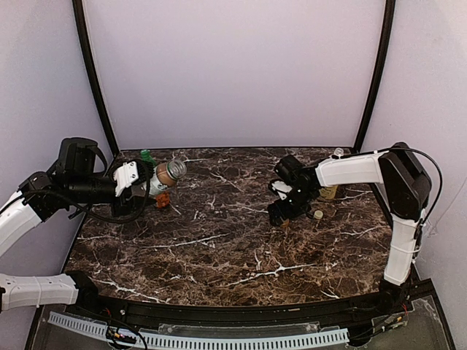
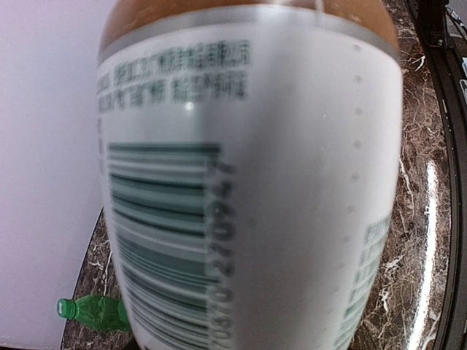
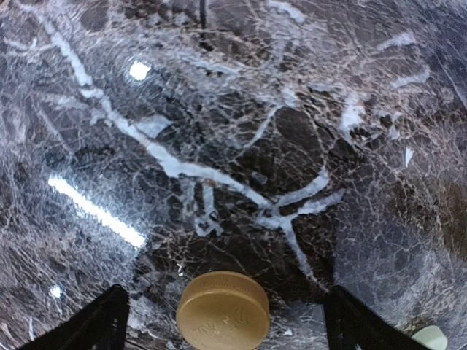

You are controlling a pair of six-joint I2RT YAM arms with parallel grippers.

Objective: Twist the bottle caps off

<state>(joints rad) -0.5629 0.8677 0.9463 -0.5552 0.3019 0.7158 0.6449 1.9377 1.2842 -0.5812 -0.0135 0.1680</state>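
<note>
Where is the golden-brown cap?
The golden-brown cap lies on the marble table between the right tool's open fingers in the right wrist view, a cream-white cap to its right.

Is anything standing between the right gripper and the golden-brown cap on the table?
Nothing visible does. The golden-brown cap lies flat on the marble table, in the gap between the open fingers of the right gripper, with a cream-white cap to its right, just past the right finger.

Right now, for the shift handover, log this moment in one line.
left gripper: shut on brown bottle | right gripper: open over golden-brown cap | cap: on table
</note>
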